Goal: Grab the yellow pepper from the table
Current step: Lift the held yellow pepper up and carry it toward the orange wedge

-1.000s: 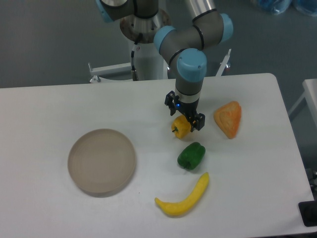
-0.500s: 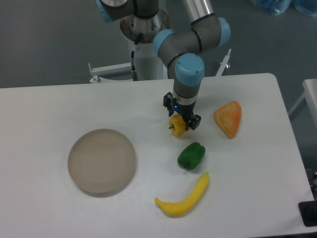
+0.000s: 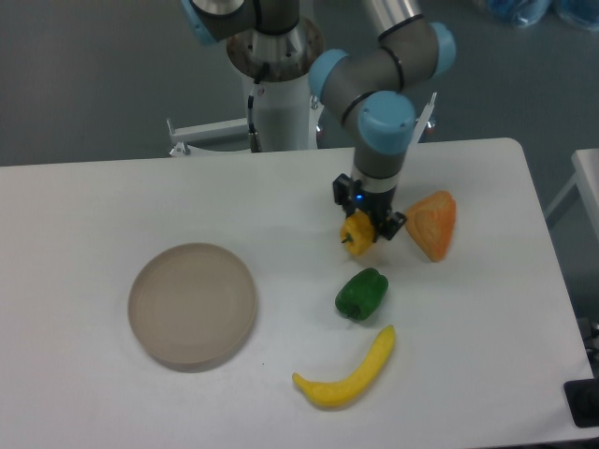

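Plate [image 3: 192,304] is sitting well left on the table [image 3: 94,215]. Right of it, the gripper [image 3: 367,227] is clamping the yellow pepper [image 3: 357,233], which is hanging directly between its fingers, apparently just off the surface beside the green pepper [image 3: 361,293]; lifting straight up looks unobstructed.

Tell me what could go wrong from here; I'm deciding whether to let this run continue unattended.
The end effector grips only the upper part of the yellow pepper, whose body hangs below the fingers, so it could slip out. It is close beside the orange wedge, so a sideways move might bump it. If dropped, the pepper could land on the table beside the green pepper and roll.
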Controlling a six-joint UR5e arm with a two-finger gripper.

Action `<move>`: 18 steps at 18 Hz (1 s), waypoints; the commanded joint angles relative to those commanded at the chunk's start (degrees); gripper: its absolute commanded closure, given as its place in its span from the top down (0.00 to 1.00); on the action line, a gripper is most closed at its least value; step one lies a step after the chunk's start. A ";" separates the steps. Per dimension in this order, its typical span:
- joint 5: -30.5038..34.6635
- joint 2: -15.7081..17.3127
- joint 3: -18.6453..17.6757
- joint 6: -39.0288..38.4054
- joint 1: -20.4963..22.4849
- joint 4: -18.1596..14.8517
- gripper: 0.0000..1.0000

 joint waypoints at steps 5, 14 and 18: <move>0.00 0.00 12.47 0.26 0.62 -15.63 0.03; -0.44 -2.81 16.89 8.78 1.14 -15.49 0.04; -0.09 -3.34 16.19 12.31 1.32 -14.53 0.04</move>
